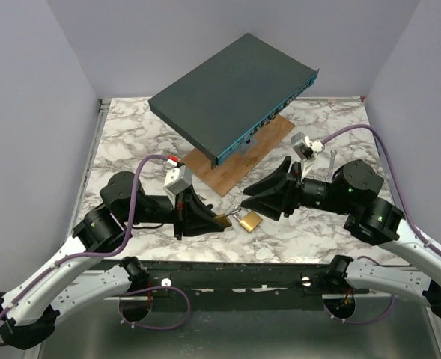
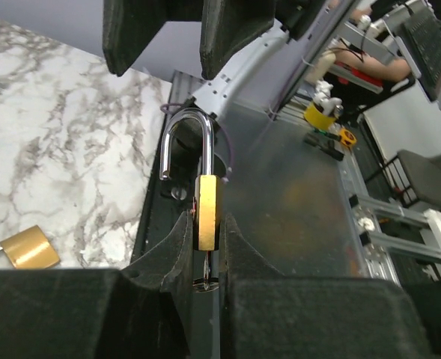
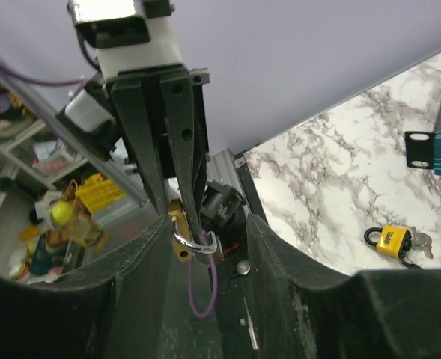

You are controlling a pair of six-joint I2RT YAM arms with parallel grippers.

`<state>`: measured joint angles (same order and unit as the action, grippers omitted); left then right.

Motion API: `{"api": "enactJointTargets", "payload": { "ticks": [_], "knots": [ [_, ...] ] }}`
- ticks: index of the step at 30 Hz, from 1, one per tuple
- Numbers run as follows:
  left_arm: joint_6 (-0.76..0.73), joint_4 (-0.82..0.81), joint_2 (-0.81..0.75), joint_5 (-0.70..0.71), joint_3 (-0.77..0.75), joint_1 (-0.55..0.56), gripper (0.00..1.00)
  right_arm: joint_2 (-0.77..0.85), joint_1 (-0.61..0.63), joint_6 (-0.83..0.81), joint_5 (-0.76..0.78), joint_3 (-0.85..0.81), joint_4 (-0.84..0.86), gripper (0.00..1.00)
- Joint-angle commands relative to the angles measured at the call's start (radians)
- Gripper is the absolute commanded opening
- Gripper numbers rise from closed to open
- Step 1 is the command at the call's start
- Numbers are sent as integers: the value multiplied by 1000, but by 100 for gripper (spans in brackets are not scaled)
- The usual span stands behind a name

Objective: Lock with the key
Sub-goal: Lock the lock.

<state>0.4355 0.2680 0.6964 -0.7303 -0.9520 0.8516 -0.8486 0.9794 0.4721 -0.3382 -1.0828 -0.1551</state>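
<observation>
Left hand [image 1: 217,218]: clamped on padlock [image 2: 207,213], its shackle [image 2: 208,149] swung open, near the middle of the counter's [image 1: 130,127] front edge.
Right hand [image 1: 245,203]: fingers apart, flanking the shackle.
2nd padlock [image 1: 251,221]: lying on the counter, just beside.

Three padlocks, one held padlock [image 2: 207,213] and two loose padlocks [image 1: 251,222]; one network switch [image 1: 231,90]; one wooden board [image 1: 235,168].

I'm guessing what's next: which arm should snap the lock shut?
Probably right: the right end effector is open and faces the open padlock; the left end effector is busy gripping it.
</observation>
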Motion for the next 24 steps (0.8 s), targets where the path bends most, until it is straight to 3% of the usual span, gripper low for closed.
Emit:
{"api": "enactJointTargets", "payload": {
  "ticks": [1,5,9,18,24],
  "knots": [
    [17,22,5,-151,-55,-9,0,12,-5,-71,-183,-20,-24,50],
    [49,37,22,-178,-83,-18,0,9,-5,-96,-280,-23,-18,54],
    [90,39,41,-193,-105,-23,0,-6,-5,-116,-276,-30,-15,53],
    [107,70,51,-157,-122,-38,0,-34,-5,-128,-294,-64,12,38],
    [118,73,50,-151,-129,-48,0,-44,-5,-128,-300,-60,0,37]
  ]
}}
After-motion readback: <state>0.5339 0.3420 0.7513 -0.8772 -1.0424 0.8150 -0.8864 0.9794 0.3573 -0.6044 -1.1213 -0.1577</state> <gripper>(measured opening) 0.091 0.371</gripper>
